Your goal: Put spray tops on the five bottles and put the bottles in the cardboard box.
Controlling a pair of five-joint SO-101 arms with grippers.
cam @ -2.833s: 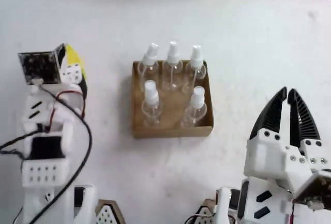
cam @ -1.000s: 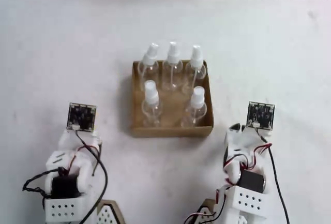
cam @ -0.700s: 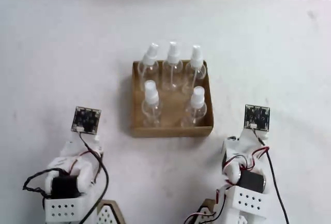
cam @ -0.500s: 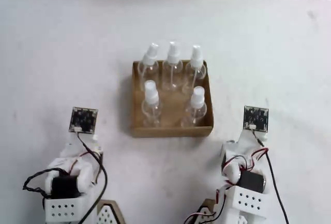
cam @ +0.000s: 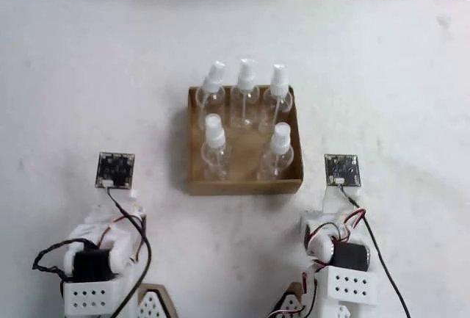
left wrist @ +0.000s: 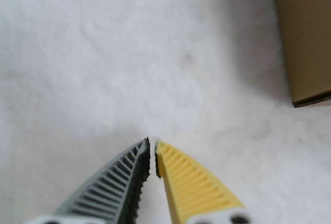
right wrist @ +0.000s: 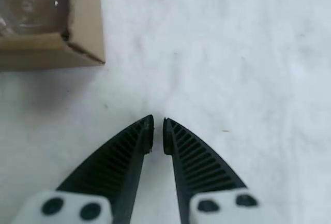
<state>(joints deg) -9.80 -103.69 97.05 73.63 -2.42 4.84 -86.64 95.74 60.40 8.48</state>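
- We saw five bottles [cam: 215,149] with spray tops standing in the box [cam: 242,184] on the surface [cam: 88,61].
- The left tool [left wrist: 152,145] and right tool [right wrist: 158,125] were clenched, empty, each out to the side of a near box corner.

**White table, one box on it**

My table [cam: 88,53] is plain white with a slightly mottled, cloth-like surface, and its far edge runs straight across with darkness behind it. The only loose thing sitting directly on it is the cardboard box [cam: 246,184], flat on its base around the middle and square to that far edge. It throws a soft shadow onto the white beside it. My left arm [cam: 92,266] and right arm [cam: 341,259] stand at the near side, with the box between and beyond them.
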